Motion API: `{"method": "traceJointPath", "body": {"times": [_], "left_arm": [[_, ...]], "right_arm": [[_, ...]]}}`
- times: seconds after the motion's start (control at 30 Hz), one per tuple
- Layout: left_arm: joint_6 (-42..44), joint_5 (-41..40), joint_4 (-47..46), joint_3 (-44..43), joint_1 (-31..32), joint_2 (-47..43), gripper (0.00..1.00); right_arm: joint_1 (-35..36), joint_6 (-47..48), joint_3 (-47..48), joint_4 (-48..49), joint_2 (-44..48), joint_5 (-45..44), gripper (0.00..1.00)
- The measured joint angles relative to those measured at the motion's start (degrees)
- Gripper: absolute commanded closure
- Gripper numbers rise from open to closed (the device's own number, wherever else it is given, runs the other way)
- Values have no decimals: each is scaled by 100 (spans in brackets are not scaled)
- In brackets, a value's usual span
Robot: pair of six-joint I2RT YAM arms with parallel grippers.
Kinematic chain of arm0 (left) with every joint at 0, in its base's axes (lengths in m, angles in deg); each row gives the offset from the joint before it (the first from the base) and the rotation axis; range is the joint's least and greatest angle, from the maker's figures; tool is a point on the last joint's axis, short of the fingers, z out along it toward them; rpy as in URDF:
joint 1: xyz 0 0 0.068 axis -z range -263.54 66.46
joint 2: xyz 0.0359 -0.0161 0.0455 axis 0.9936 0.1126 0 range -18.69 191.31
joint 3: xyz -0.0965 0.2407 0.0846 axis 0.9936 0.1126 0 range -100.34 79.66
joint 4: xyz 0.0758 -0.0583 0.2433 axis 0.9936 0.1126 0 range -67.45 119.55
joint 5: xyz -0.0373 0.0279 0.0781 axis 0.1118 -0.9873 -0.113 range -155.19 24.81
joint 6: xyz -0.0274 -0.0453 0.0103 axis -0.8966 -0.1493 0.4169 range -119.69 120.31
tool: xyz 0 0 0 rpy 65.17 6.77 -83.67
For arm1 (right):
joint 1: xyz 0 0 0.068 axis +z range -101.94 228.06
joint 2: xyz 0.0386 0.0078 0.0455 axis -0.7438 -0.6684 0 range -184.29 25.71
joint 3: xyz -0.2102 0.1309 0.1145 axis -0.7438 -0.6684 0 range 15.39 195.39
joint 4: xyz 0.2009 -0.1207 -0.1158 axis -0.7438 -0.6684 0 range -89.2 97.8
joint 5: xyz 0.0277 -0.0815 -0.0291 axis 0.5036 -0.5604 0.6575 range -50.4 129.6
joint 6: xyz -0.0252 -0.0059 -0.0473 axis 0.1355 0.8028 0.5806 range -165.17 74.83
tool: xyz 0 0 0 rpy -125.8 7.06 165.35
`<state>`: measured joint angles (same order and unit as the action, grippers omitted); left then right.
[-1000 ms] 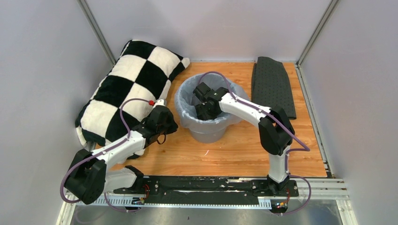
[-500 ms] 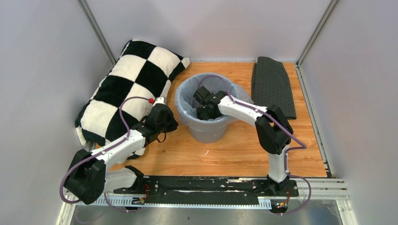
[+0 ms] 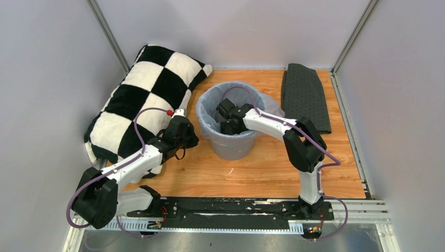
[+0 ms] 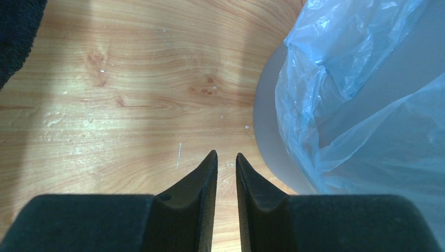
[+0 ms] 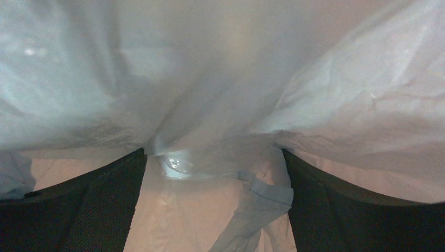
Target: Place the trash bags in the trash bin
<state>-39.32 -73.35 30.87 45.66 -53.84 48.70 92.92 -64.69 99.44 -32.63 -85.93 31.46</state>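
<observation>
Trash bag (image 3: pixel 209 114) inside trash bin (image 3: pixel 234 149), draped over rim. Right gripper (image 5: pixel 213 153) deep in bin, spread wide among film. Left gripper (image 4: pixel 226 157) beside bin wall, nearly together, slim gap, empty.

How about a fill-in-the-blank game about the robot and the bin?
1. The right gripper is down inside the ____.
2. The trash bag lining it is pale ____.
3. In the top view, the checkered pillow lies on the ____ side of the table.
Missing words: trash bin; blue; left.
</observation>
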Motion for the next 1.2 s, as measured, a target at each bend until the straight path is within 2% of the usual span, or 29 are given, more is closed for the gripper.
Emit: {"method": "traceJointPath", "body": {"times": [0.73, 1.2], "left_arm": [[74, 22, 216, -114, 0, -203, 77], [136, 28, 302, -221, 0, -291, 77]], "right_arm": [[13, -68, -9, -52, -264, 107, 5], [13, -111, 420, -612, -39, -20, 6]]}}
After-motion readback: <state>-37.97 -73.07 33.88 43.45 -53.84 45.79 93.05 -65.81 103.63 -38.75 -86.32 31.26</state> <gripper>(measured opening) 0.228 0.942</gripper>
